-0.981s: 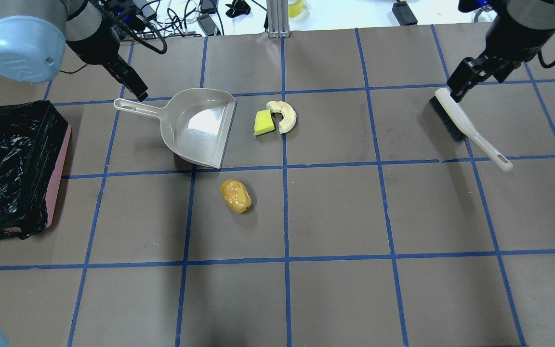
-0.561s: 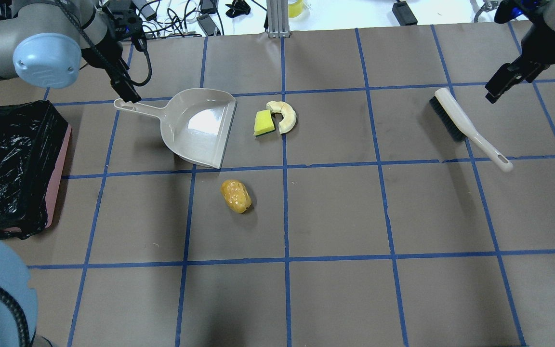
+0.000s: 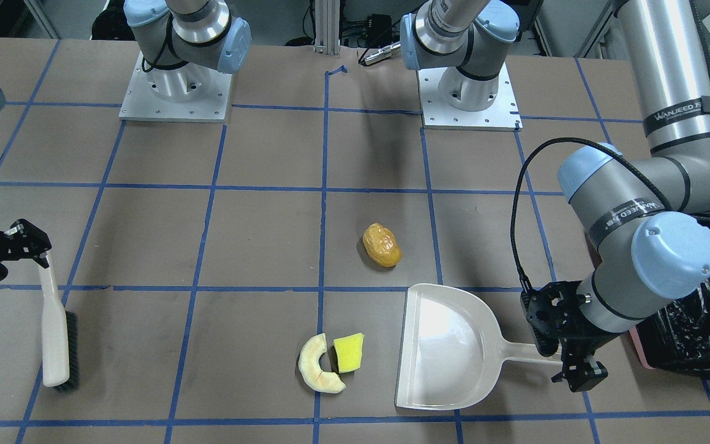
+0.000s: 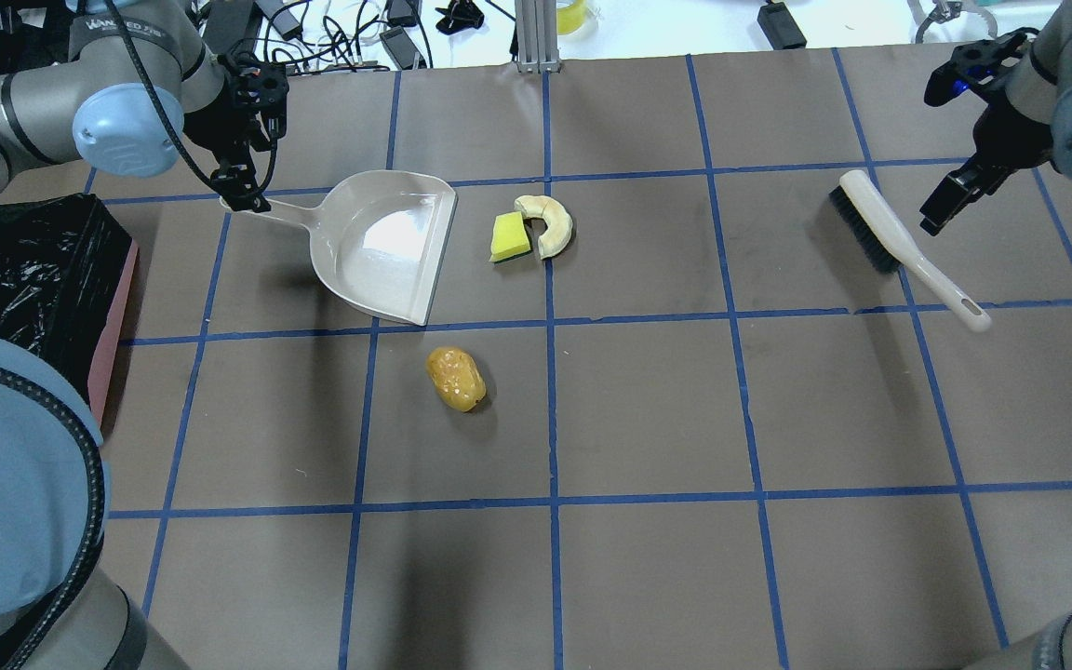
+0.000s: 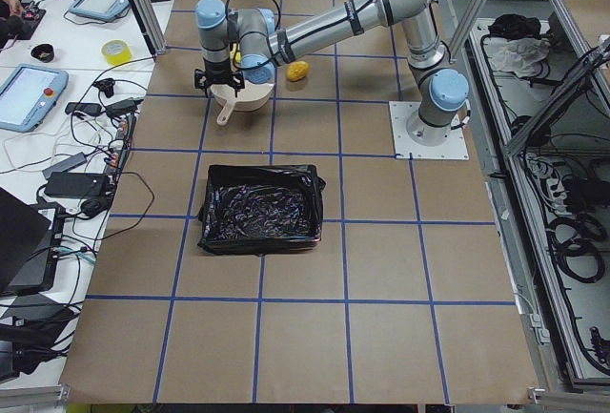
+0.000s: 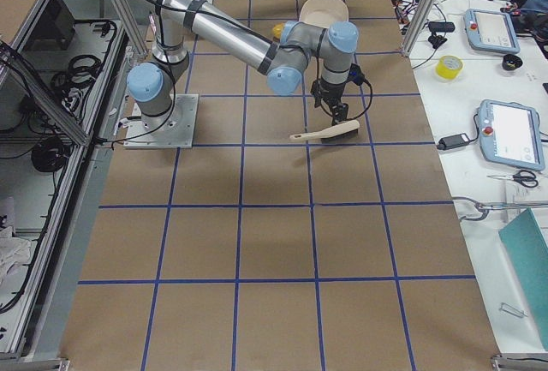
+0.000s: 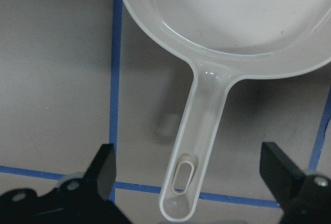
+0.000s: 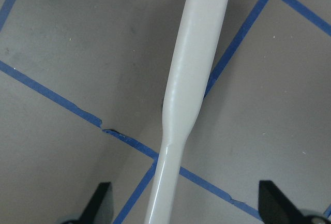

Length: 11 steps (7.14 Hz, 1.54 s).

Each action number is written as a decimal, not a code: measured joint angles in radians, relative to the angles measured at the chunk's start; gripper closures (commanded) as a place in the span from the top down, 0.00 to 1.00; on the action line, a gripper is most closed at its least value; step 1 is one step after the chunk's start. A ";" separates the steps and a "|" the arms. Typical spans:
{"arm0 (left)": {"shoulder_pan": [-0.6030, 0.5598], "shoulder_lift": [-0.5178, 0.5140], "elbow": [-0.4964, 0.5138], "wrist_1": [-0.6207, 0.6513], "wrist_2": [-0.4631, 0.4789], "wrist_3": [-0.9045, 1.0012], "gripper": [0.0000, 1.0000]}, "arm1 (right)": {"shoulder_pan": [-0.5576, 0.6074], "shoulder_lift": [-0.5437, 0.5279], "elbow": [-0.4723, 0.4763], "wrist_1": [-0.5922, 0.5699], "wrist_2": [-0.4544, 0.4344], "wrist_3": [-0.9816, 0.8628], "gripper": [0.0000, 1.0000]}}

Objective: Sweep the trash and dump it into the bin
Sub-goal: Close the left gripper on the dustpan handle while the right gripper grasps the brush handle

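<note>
The cream-white dustpan (image 4: 378,247) lies on the table, handle pointing left. My left gripper (image 4: 243,197) hovers open over the handle's end, and the left wrist view (image 7: 191,175) shows one finger on each side of it, not touching. Trash: a golden potato lump (image 4: 455,379) lies below the pan; a cream crescent slice (image 4: 550,223) and a yellow-green wedge (image 4: 509,237) lie right of the pan's mouth. The brush (image 4: 880,228) lies at the far right. My right gripper (image 4: 934,216) is open above its thin handle (image 8: 170,172). The bin (image 4: 113,316), pink with a black bag, stands at the left edge.
The robot's two bases (image 3: 466,92) stand at the near table edge. Cables and small devices (image 4: 331,28) lie beyond the far edge. My left arm's elbow (image 4: 6,484) fills the overhead view's lower left corner.
My left gripper has moved left and down to the dustpan handle's end. My right gripper has left the brush head, swung right, and come to the handle side.
</note>
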 measured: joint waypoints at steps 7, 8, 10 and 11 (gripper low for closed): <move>0.000 -0.083 -0.035 0.006 -0.077 0.006 1.00 | -0.044 0.085 0.046 0.006 -0.032 0.053 1.00; 0.000 -0.091 -0.036 0.008 -0.079 0.006 0.99 | -0.045 0.081 0.070 0.007 -0.035 0.073 1.00; 0.000 -0.098 -0.039 0.016 -0.098 0.008 0.87 | -0.045 0.080 0.094 0.008 -0.043 0.081 0.42; 0.000 -0.099 -0.048 0.033 -0.107 0.010 0.87 | -0.045 0.080 0.096 0.008 -0.044 0.085 0.32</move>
